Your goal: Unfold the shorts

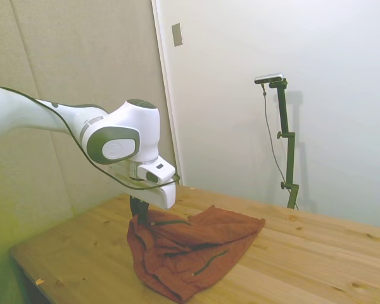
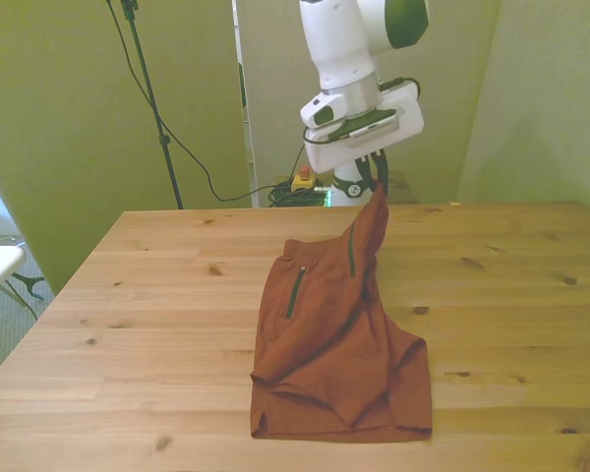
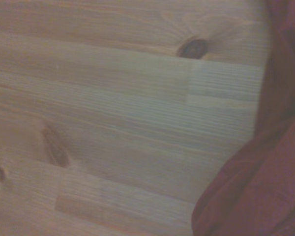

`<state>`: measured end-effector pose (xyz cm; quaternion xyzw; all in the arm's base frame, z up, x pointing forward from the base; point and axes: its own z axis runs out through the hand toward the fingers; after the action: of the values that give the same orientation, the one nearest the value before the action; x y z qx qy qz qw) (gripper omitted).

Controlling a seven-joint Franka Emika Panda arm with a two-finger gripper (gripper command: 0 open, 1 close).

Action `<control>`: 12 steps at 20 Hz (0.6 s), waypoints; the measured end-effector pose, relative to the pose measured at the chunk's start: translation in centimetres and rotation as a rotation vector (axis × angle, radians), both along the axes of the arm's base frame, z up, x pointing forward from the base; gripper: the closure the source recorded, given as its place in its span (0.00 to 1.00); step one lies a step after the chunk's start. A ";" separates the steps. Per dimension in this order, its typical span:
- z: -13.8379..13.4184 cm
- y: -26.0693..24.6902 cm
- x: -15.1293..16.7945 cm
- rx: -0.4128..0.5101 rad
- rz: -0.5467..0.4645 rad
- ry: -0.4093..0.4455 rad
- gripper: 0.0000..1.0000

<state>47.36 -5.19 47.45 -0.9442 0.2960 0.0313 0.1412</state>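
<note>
Shorts (image 2: 339, 344): one corner lifted off table (image 2: 157, 295) | fingers (image 2: 382, 180): pinched on that corner

Wooden table (image 2: 128, 295) under rust-brown shorts (image 2: 339, 354)

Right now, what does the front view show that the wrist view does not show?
Only the front view shows the gripper shut on a lifted corner of the shorts, two dark pocket lines, and the rest of the garment lying on the table. Only the wrist view shows, from close by, a dark knot in the bare wood. Both show rust-brown fabric and the wooden table.
</note>
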 end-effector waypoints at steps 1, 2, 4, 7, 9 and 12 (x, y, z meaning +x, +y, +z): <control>-0.3 1.0 0.2 -0.003 0.012 0.002 0.00; -0.5 2.0 0.3 -0.005 0.024 0.006 0.00; -0.9 3.6 0.5 -0.010 0.043 0.006 0.00; -1.8 4.6 0.4 -0.015 0.056 0.011 0.00; -2.2 4.7 0.4 -0.016 0.053 0.016 0.00; -2.2 4.0 0.9 -0.031 -0.006 0.002 0.00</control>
<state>48.21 -1.18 45.30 -0.9453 0.2996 0.0273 0.1262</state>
